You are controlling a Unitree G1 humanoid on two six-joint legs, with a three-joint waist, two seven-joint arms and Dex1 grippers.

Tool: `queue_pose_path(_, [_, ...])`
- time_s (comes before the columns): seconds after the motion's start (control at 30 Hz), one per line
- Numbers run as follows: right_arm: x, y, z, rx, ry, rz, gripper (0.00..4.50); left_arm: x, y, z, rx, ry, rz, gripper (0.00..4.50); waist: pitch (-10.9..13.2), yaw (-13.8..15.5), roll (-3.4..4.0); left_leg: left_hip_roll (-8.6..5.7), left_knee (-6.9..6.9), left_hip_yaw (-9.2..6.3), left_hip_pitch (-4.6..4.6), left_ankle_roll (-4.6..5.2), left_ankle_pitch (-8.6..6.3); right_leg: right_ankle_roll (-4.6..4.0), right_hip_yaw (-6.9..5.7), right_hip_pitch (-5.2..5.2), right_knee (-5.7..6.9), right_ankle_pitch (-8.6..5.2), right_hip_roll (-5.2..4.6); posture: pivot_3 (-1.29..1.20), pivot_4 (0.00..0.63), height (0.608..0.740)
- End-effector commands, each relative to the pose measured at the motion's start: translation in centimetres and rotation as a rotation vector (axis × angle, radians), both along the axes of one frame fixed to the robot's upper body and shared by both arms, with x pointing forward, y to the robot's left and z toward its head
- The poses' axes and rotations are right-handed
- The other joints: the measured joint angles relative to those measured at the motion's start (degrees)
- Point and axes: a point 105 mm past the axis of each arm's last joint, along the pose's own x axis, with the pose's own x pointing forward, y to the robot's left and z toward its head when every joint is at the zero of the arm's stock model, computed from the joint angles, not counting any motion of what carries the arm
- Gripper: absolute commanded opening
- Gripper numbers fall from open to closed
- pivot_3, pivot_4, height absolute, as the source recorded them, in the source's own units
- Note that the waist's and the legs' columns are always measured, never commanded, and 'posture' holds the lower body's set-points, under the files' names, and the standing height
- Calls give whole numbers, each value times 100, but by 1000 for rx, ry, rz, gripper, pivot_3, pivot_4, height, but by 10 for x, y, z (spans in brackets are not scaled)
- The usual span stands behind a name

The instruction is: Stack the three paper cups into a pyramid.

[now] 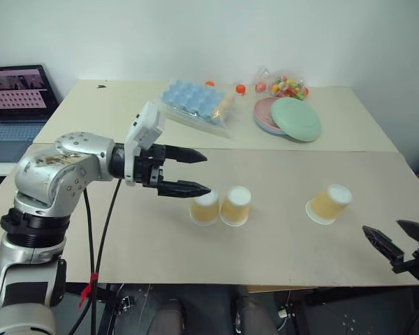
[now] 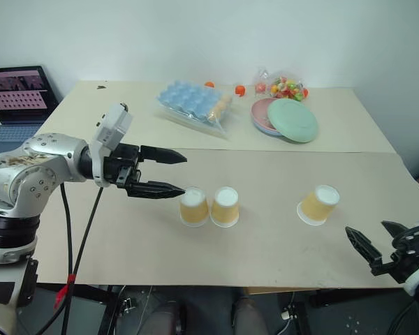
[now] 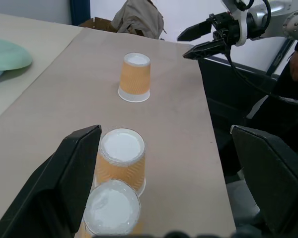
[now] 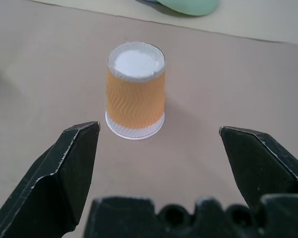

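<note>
Three yellow-orange paper cups stand upside down on the tan table (image 1: pixel 279 244). Two of them (image 1: pixel 205 207) (image 1: pixel 236 205) stand side by side near the middle, touching or nearly so. The third cup (image 1: pixel 329 204) stands apart to the right. None rests on another, so no pyramid is in view. My left gripper (image 1: pixel 207 174) is open and hovers just left of and above the leftmost cup, pointing right. My right gripper (image 1: pixel 384 228) is open near the table's front right edge, short of the third cup (image 4: pixel 135 89), which shows ahead between its fingers.
At the back of the table lie a blue egg tray in a plastic bag (image 1: pixel 195 103), stacked pink and green plates (image 1: pixel 293 117) and a bag of colourful balls (image 1: pixel 286 85). A laptop (image 1: pixel 14 98) sits on a side desk at the far left.
</note>
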Motion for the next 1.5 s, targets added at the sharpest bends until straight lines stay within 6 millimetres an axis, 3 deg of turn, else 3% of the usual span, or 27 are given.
queue_pose_path(0.03, [14,3,-1,0,-59,22,4500,3,-3,7,3,-69,22,4445,0,-12,1,1,0,0,0,0,0,-1,1,-1,1,1,2,0,150,736])
queue_pose_path(0.33, [59,5,-15,39,-98,50,4500,4,-5,11,-17,-77,59,4445,1,6,4,2,0,0,0,0,0,-5,5,-4,4,4,7,0,150,736])
queue_pose_path(0.7, [95,21,-11,37,-115,134,4500,5,-2,9,-34,-79,95,4445,2,-18,9,3,-1,0,3,0,1,-12,7,-6,8,8,9,0,150,736])
queue_pose_path(1.0, [105,33,2,17,-133,187,4500,4,-4,5,-40,-76,104,4445,4,13,13,2,0,-1,1,0,1,-21,8,-6,9,13,10,0,150,736])
queue_pose_path(1.1, [105,32,2,13,-131,185,3877,4,-4,3,-40,-72,107,4500,4,14,13,2,0,-1,1,0,1,-22,7,-6,9,14,10,0,150,736])
queue_pose_path(1.23, [105,33,2,8,-129,186,2619,5,-4,1,-41,-68,114,4500,4,13,13,2,-1,-1,2,0,1,-21,7,-6,10,13,10,0,150,736])
queue_pose_path(1.33, [104,34,4,-17,-125,181,2590,5,-4,-1,-41,-63,113,4500,4,-1,13,2,-1,-1,3,0,1,-20,7,-6,11,13,10,0,150,736])
queue_pose_path(1.5, [99,54,41,-112,-125,265,2590,5,1,-5,-23,-47,123,4500,12,-2,30,2,-1,-1,2,0,1,-21,9,-8,13,13,10,0,150,736])
